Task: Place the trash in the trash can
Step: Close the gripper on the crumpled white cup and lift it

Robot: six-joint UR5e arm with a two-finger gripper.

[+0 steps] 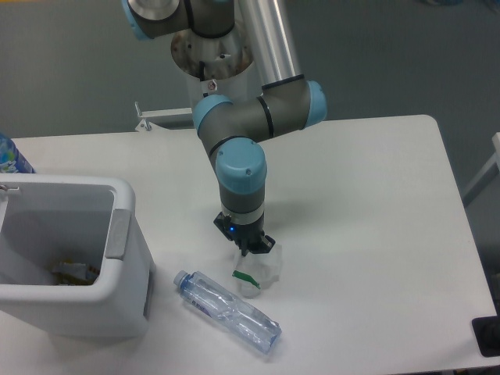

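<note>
The crumpled whitish cup (pixel 258 273) with a green mark stands on the table just right of centre front. My gripper (pixel 249 250) points straight down onto the cup's far-left rim, and its fingers look closed on that rim. The cup still rests on the table. The clear crushed plastic bottle (pixel 228 311) with a blue cap lies on its side just in front of the cup, pointing left-back to right-front. The white trash can (pixel 129 273) with a grey panel on its rim stands at the left front, open at the top.
Some scraps (pixel 74 272) lie at the bottom of the trash can. A blue-labelled bottle (pixel 11 156) shows at the far left edge. A black object (pixel 487 336) sits at the table's front right corner. A white bracket (pixel 148 117) is behind the table's back edge.
</note>
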